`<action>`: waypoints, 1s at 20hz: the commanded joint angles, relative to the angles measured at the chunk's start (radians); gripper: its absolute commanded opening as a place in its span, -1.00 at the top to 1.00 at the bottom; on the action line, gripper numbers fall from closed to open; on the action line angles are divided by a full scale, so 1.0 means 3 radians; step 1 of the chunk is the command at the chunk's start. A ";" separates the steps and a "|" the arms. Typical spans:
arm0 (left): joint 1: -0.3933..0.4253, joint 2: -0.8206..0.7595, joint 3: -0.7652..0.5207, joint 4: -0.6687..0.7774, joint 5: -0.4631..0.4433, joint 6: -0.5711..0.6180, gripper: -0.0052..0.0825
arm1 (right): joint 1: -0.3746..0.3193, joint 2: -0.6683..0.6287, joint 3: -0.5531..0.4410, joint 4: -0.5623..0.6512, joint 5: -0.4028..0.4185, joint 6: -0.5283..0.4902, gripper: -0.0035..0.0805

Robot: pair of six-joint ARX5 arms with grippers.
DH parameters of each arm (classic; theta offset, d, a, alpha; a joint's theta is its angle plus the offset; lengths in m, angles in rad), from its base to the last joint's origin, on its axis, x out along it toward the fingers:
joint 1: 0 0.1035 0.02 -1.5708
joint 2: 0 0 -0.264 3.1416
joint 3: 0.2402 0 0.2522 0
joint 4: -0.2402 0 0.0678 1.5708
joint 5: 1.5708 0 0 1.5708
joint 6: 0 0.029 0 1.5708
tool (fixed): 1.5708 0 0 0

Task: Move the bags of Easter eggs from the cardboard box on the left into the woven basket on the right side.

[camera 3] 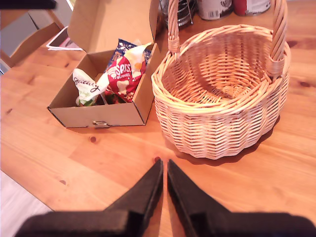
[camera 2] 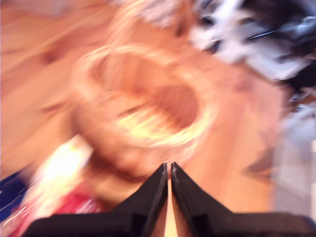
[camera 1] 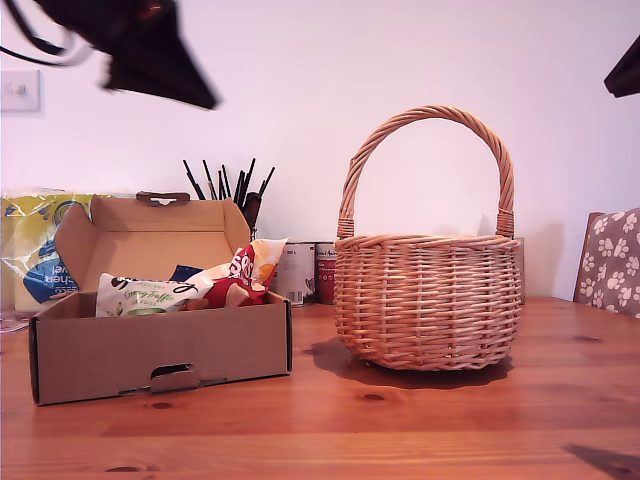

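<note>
Ahead of my second end effector (camera 3: 164, 165), clenched, empty: bags of Easter eggs (camera 3: 121, 74), light, crinkly, slippery; pinch upper edge.

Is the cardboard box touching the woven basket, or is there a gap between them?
Apart. In the exterior view a strip of bare table shows between the cardboard box and the woven basket.
</note>
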 commanded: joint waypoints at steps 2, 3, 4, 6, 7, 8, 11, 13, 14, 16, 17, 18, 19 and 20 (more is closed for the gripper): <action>0.0061 -0.0156 -0.0112 -0.0009 -0.0308 0.0041 0.93 | -0.0003 0.0053 -0.0061 0.0094 0.0097 0.0006 0.94; 0.0079 -0.0214 -0.0151 -0.0013 -0.0456 0.0039 0.93 | -0.0003 0.0066 -0.0061 0.0122 0.0140 0.0000 0.94; 0.0090 -0.0280 -0.0214 -0.0010 -0.0600 0.0039 0.93 | -0.0003 0.0079 -0.0061 0.0168 0.0182 0.0000 0.94; 0.0095 -0.0398 -0.0374 -0.0003 -0.0718 0.0042 0.93 | -0.0003 0.0090 -0.0061 0.0263 0.0181 -0.0003 0.94; 0.0095 -0.0435 -0.0436 -0.0015 -0.0760 0.0046 0.93 | -0.0003 0.0099 -0.0061 0.0298 0.0182 -0.0003 0.94; 0.0095 -0.0454 -0.0460 -0.0057 -0.0792 0.0067 0.93 | -0.0003 0.0104 -0.0061 0.0310 0.0181 -0.0001 0.94; 0.0094 -0.0446 -0.0460 -0.0256 -0.0760 0.0161 0.71 | -0.0003 0.0104 -0.0061 0.0301 0.0179 -0.0001 0.94; 0.0093 -0.0403 -0.0460 -0.0329 -0.0796 0.0309 -0.41 | -0.0003 0.0114 -0.0061 0.0296 0.0179 -0.0001 0.94; 0.0088 -0.0399 -0.0460 -0.0336 -0.0853 0.0348 -0.83 | -0.0003 0.0120 -0.0061 0.0295 0.0179 -0.0001 0.94; 0.0084 -0.0361 -0.0460 -0.0333 -0.0855 0.0537 -0.90 | -0.0003 0.0151 -0.0061 0.0292 0.0178 0.0000 0.94; 0.0086 -0.0355 -0.0460 -0.0337 -0.0865 0.0666 -0.90 | -0.0003 0.0172 -0.0061 0.0291 0.0178 0.0000 0.94; 0.0086 -0.0337 -0.0460 -0.0336 -0.0863 0.0792 -0.90 | -0.0003 0.0193 -0.0061 0.0285 0.0178 0.0000 0.94; 0.0085 -0.0326 -0.0462 -0.0334 -0.0867 0.0881 -0.90 | -0.0003 0.0214 -0.0061 0.0270 0.0178 -0.0001 0.94; 0.0085 -0.0280 -0.0462 -0.0313 -0.0870 0.1081 -0.90 | -0.0003 0.0231 -0.0061 0.0254 0.0178 -0.0001 0.94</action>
